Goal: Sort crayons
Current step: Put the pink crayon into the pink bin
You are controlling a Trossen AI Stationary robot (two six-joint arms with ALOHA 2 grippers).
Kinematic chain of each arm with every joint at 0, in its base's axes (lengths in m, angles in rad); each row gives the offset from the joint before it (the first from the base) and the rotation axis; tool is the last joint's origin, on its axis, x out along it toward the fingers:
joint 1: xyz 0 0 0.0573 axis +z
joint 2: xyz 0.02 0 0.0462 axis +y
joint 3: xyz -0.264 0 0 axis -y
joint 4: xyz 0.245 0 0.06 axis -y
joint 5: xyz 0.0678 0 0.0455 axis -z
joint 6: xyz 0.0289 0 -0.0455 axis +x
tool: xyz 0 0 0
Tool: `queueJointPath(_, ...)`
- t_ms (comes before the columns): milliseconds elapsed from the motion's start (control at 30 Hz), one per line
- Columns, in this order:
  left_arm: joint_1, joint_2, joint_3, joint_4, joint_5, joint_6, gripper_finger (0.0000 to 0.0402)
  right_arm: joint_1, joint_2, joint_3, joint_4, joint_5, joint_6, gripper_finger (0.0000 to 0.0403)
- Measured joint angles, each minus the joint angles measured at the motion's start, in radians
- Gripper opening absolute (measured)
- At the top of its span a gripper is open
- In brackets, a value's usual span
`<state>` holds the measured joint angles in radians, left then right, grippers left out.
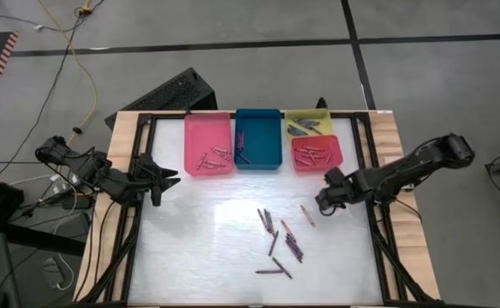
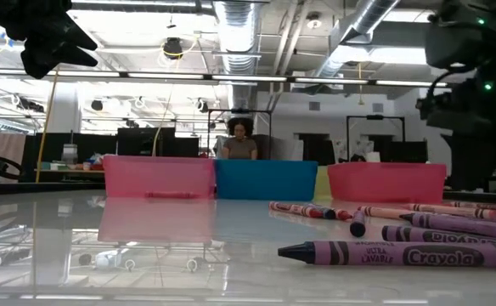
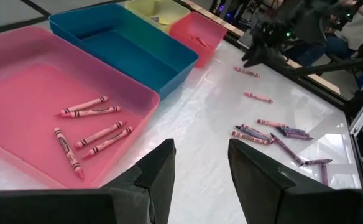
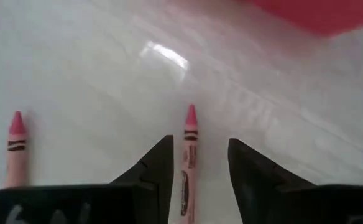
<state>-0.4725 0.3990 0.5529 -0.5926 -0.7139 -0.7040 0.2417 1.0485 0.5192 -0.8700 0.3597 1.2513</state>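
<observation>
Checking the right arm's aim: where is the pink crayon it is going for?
In the high view the pink crayon lies on the table's right side, hidden under the right gripper; the right wrist view shows it between the open fingers.

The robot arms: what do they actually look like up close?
Both are dark, nearly black, jointed arms. The left gripper and right gripper each end in two flat, wedge-shaped black fingers. Small green lights glow on the right arm. Cables trail from the left arm's base.

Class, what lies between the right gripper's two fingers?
A pink crayon lies on the table between the open fingers of the right gripper, shown in the right wrist view.
</observation>
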Motion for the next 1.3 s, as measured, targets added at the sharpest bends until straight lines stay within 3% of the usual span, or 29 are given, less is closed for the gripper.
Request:
queueJointPath(433, 0.0, 0.0, 0.0, 0.0, 0.0, 0.002, 0.0139, 0.083, -0.001, -0.127, 0.129, -0.033, 0.12, 0.014)
queueJointPath(700, 0.0, 0.0, 0.0, 0.0, 0.0, 0.001, 0.0139, 0.105, 0.017, -0.13, 0.136, -0.043, 0.195, 0.0101)
queueJointPath(933, 0.0, 0.0, 0.0, 0.0, 0.0, 0.0, 0.0139, 0.105, 0.084, -0.124, 0.133, -0.051, 0.266, 0.0014)
queueJointPath(1300, 0.0, 0.0, 0.0, 0.0, 0.0, 0.0, 0.0139, 0.106, 0.1, -0.015, 0.176, 0.016, 0.199, 0.0003)
